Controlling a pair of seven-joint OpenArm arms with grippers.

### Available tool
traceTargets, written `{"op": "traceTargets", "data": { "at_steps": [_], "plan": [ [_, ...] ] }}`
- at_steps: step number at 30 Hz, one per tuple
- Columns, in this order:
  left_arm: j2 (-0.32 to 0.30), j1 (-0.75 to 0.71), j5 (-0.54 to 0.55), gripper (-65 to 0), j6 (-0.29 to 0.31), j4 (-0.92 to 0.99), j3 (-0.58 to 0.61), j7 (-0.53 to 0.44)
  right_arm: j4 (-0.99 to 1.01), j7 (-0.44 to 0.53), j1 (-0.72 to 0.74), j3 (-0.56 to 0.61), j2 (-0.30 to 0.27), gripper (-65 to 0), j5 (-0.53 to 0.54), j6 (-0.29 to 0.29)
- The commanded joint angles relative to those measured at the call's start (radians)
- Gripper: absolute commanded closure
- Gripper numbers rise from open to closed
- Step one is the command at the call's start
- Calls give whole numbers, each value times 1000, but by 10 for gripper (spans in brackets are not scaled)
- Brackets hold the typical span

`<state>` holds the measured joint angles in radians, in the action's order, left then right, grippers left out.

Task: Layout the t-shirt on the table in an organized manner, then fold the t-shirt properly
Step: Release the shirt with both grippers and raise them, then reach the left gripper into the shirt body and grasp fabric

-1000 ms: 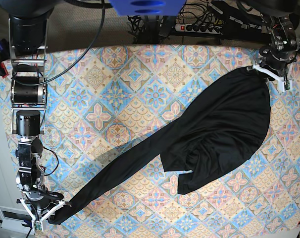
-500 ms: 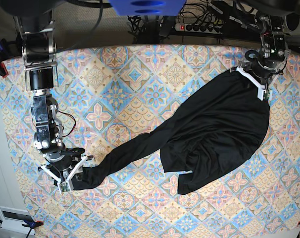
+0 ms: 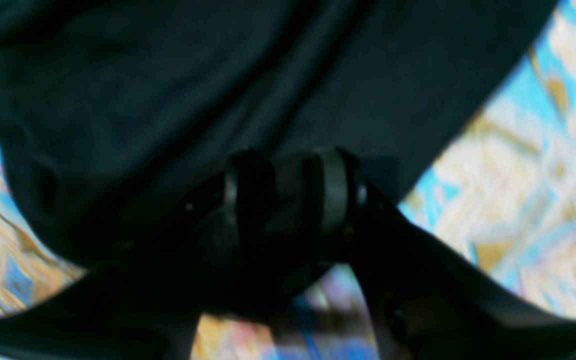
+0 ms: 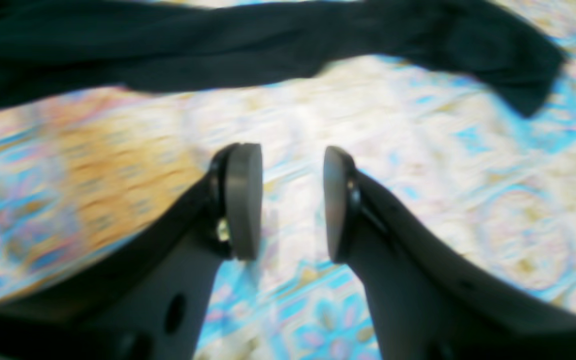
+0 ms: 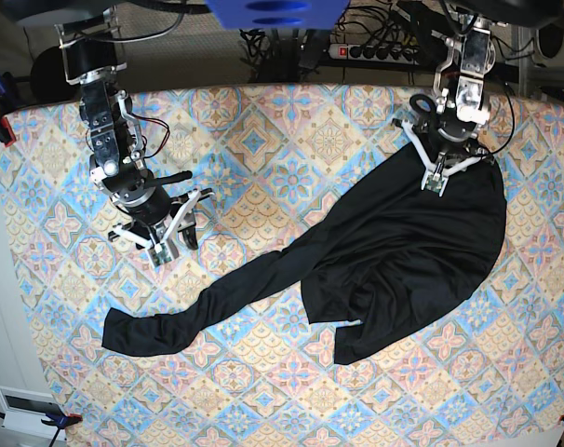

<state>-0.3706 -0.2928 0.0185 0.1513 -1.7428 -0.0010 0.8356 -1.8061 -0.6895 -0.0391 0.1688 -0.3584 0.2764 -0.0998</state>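
The black t-shirt (image 5: 422,251) lies crumpled on the right half of the patterned table (image 5: 263,140). One long sleeve (image 5: 198,307) trails to the lower left and ends slack near the left side. My left gripper (image 5: 437,182) is at the shirt's far edge, shut on a bunch of the black fabric (image 3: 178,100), and its fingers (image 3: 335,185) are a little apart with the cloth between them. My right gripper (image 5: 170,244) hovers over bare table, above and apart from the sleeve. In the right wrist view it (image 4: 288,200) is open and empty, with the sleeve (image 4: 268,45) lying beyond it.
A power strip and cables (image 5: 375,51) lie beyond the table's far edge. A blue part (image 5: 273,11) hangs over the top centre. A small white device (image 5: 26,405) sits off the table's lower-left corner. The table's left edge is close to my right arm.
My right gripper opened, let the sleeve drop and moved toward the far left. The sleeve now lies slack. My left gripper moved left along the far edge, dragging the shirt's top with it.
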Motion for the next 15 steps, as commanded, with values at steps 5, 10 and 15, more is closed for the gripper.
{"op": "traceTargets", "data": {
  "at_steps": [5,10,15],
  "plan": [
    [-15,16,11,-86,11,83,29,15,-82,18,-77,-36,-15,-193,-7,12],
    [0,33,16,0,11,37,86,15,-125,18,-150,-33,-15,-193,-7,12],
    [14,74,145,0,12,-81,166,23,-159,20,-218,-8,-14,-193,-7,12]
  ]
}}
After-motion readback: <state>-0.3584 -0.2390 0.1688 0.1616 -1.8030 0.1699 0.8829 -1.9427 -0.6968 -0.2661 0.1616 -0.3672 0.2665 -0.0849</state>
